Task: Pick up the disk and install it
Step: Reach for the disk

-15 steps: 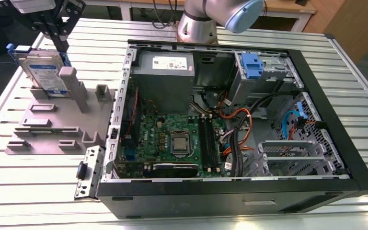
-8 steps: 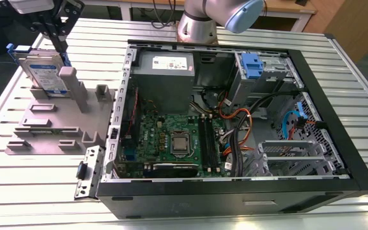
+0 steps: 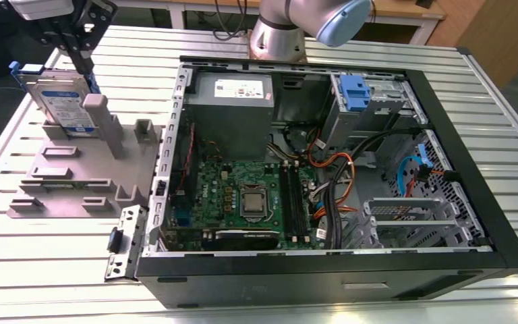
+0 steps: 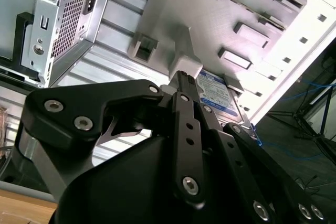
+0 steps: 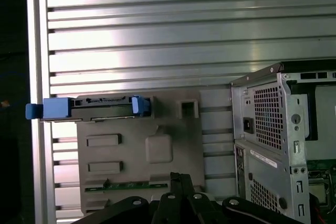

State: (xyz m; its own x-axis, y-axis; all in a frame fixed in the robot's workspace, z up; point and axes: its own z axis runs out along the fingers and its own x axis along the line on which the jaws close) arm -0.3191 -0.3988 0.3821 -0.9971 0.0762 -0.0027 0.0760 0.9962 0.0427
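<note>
Disk: flat silver hard drive in a blue plastic carrier [image 3: 65,101], standing on edge in the grey plastic fixture [image 3: 70,177], beside the open black computer case [image 3: 502,229].
Gripper: black gripper [image 3: 81,63] just above the drive.
Jaws: pressed together, nothing between them.

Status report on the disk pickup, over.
Pincer shut, empty, near disk top. Disk upright in grey stand, not gripped. No obstruction seen.

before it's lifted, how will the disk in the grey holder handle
Probably stiff: the disk is a flat metal slab in a blue frame. Likely heavy for its size, and its smooth faces could slip. It stands on edge in the grey holder, so a sideways push might tip it.
</note>
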